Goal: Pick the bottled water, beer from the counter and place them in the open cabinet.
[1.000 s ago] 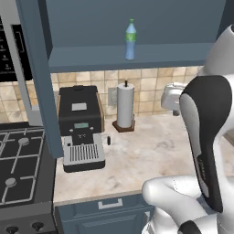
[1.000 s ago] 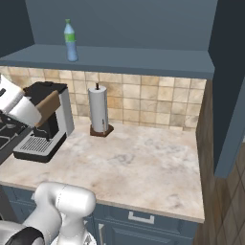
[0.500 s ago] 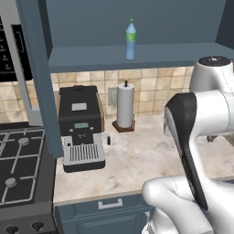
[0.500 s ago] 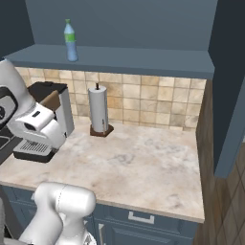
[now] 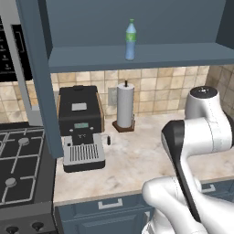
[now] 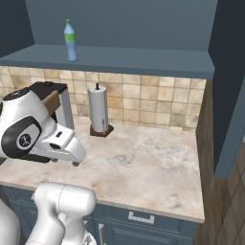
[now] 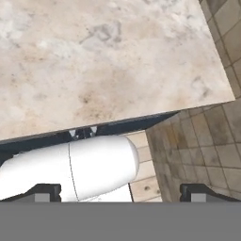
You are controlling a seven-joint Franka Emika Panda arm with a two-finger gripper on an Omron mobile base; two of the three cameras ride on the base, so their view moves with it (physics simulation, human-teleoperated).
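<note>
The bottled water (image 5: 130,39) stands upright on the open cabinet (image 5: 137,57) shelf, left of the middle – that half looks done. The arm has swung down low over the counter (image 6: 143,162) since a second ago, gripper (image 7: 120,190) fingers spread, empty – likely heading for the beer

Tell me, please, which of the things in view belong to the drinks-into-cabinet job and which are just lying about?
Belonging to the job:
- translucent light-blue plastic water bottle with green cap, standing on the shelf
- blue-grey open wall cabinet
- beige marbled stone counter

Just lying about:
- black and silver coffee machine
- white paper towel roll on its wooden stand
- black gas hob
</note>
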